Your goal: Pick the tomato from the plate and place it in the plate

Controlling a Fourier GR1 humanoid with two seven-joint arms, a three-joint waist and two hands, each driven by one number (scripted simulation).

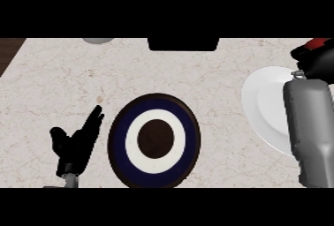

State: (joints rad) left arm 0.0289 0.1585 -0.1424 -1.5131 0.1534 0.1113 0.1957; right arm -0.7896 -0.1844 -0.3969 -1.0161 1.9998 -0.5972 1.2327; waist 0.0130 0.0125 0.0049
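A red tomato (318, 42) shows only as a small patch at the upper right edge, mostly hidden by my right hand (314, 59), whose black fingers curl round it. Hand and tomato are above the far right side of a white plate (264, 103), which my grey right forearm partly covers. A second plate (154, 140), dark blue with a white ring and a brown centre, lies in the middle of the counter with nothing on it. My left hand (77, 143) rests open, fingers up, just left of that plate.
A pale grey round object (98, 40) and a black block (183, 44) sit at the counter's far edge. A dark brown strip (9, 52) marks the counter's upper left corner. Marbled counter lies between the two plates.
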